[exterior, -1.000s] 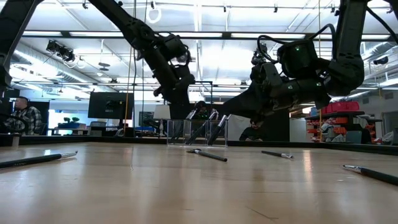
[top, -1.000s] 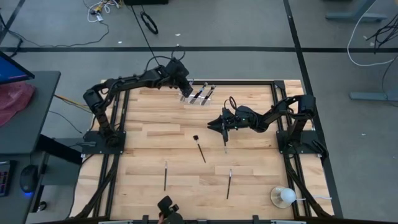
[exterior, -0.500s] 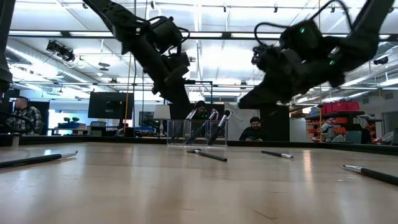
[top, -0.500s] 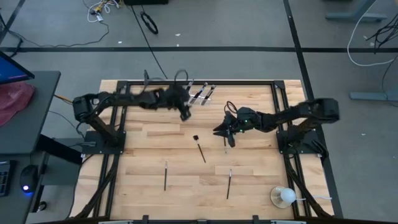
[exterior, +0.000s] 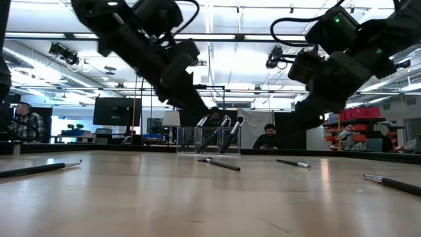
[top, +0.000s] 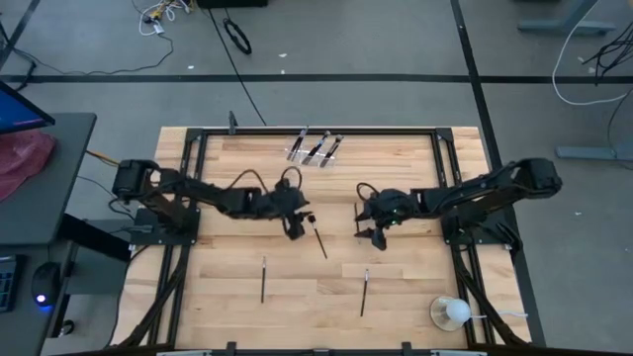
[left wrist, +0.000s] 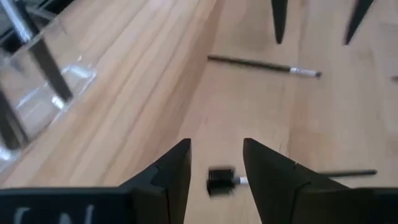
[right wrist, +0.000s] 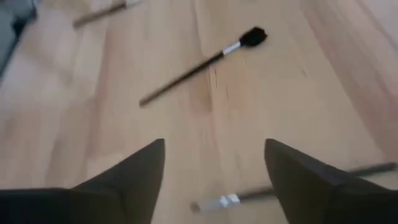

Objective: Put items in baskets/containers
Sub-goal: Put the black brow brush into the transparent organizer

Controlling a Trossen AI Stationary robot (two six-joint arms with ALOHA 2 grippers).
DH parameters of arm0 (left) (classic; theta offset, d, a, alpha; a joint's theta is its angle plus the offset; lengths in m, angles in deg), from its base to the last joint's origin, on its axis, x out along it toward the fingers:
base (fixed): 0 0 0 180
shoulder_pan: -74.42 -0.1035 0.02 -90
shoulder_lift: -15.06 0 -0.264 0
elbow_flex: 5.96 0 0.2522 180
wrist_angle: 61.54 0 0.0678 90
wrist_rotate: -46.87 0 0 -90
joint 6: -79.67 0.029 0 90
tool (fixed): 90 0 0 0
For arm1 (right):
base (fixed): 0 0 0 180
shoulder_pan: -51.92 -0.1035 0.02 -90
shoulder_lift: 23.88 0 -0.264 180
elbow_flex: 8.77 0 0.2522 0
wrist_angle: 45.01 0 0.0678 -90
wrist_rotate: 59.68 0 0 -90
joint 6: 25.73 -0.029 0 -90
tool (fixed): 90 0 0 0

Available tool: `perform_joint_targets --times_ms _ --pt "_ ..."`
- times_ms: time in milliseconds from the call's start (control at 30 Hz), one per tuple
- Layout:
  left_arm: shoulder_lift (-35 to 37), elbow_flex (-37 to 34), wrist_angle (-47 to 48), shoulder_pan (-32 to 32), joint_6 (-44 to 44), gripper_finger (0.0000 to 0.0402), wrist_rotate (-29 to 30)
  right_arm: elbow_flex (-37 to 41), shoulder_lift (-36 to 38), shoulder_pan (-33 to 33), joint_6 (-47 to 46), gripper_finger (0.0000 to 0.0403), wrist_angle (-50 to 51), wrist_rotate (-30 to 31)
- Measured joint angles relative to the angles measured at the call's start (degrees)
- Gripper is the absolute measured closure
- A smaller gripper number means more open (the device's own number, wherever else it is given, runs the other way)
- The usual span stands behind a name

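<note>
Black brush (top: 317, 235) lies flat, well clear of the clear holder (top: 316, 150).
Left gripper (left wrist: 214, 163) spread over its bristle end; right gripper (right wrist: 214, 163) spread nearby. Light, stiff, probably roll-prone: pinch mid-handle.

place: robotics lab / open industrial workspace
floor: grey concrete with dark tape lines (top: 326, 77), loose cables (top: 235, 36) (one white bundle by the far edge)
ceiling: high, open, long strip lights (exterior: 217, 38)
rig: butcher-block table (top: 227, 247) in a black metal frame (top: 188, 168), two arms bolted at its sides
desk: grey, beside the table, blue screen corner (top: 20, 107), mouse (top: 42, 285)
background: monitors (exterior: 117, 110), red bins on shelving (exterior: 358, 113), seated people (exterior: 24, 122) at workstations (a second one (exterior: 266, 137) behind the table)
</note>
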Motion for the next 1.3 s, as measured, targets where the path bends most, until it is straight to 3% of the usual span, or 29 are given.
perform_joint_targets --times_ms 133,333,733,1067,1300 --pt "0.0 -2.5 -0.7 4.5 -6.9 0.0255 10.1 0.0 -5.8 -2.5 -7.2 0.0099 -10.1 4.9" --pt "0.0 -6.7 -7.0 9.0 -12.4 0.026 23.7 -4.6 -16.1 -5.2 -8.4 0.0104 -18.8 10.5" --pt "0.0 -7.2 -10.1 14.2 -15.4 0.026 20.0 -19.3 -31.6 -6.2 -3.9 0.0153 -17.4 13.7" --pt "0.0 -7.2 -12.3 23.3 -16.1 0.026 26.1 -22.5 -37.4 -7.0 -1.4 0.0219 -14.1 20.2" --pt "0.0 -7.2 -12.5 24.9 -15.5 0.026 29.4 -22.2 -37.5 -5.8 2.1 0.0285 -13.1 19.9"
